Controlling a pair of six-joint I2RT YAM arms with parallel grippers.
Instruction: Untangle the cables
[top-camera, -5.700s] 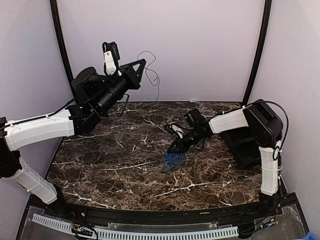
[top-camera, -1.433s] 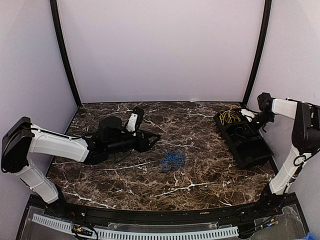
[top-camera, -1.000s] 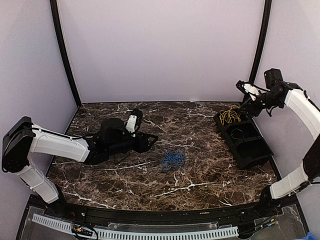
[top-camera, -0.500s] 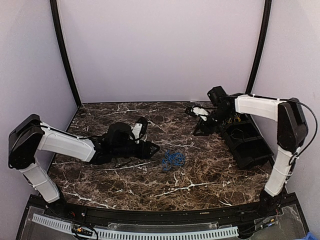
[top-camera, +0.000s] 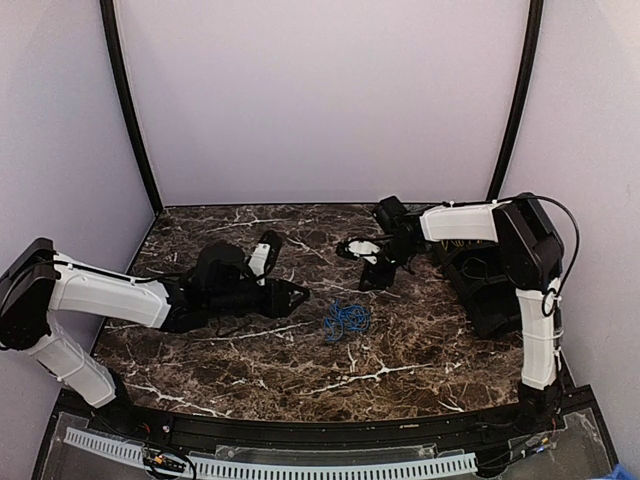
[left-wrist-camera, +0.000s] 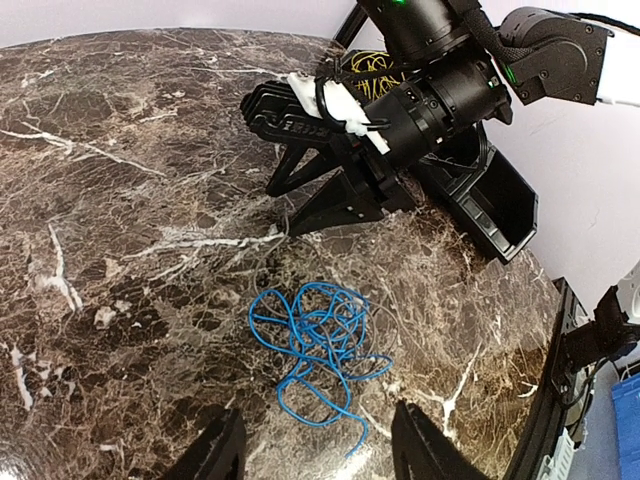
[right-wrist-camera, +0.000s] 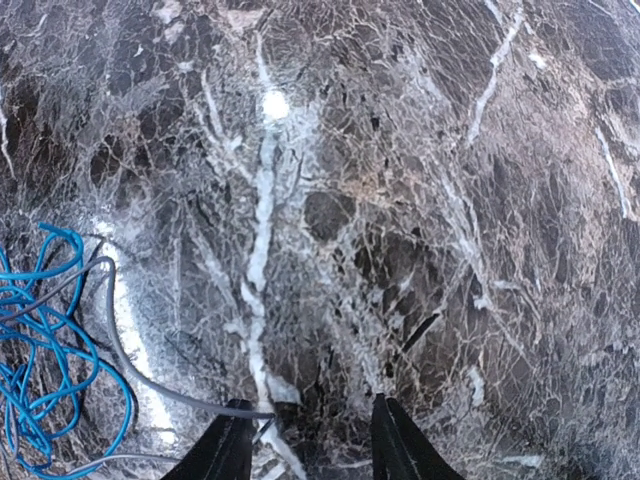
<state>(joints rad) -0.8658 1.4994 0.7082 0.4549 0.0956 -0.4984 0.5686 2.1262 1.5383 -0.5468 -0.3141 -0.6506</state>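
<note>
A tangle of blue cables (top-camera: 346, 319) with a thin grey wire (right-wrist-camera: 118, 352) woven through it lies mid-table. In the left wrist view the blue cables (left-wrist-camera: 315, 345) sit just ahead of my left gripper (left-wrist-camera: 318, 452), which is open and holds nothing. My left gripper (top-camera: 298, 295) lies low to the left of the tangle. My right gripper (top-camera: 368, 275) hovers behind it, pointing down, open and holding nothing. In the right wrist view the blue cables (right-wrist-camera: 40, 345) are at the left edge, and the grey wire ends beside my left fingertip (right-wrist-camera: 232, 440). Yellow cables (left-wrist-camera: 372, 66) lie in the bin.
A black bin (top-camera: 500, 300) stands at the right side of the marble table, behind the right arm's forearm. Black frame posts (top-camera: 128, 110) rise at the back corners. Purple walls close in the back and sides.
The right arm swung from above the bin at the back right down to the middle, just behind the blue tangle. The left gripper came down from high up toward the tangle.
</note>
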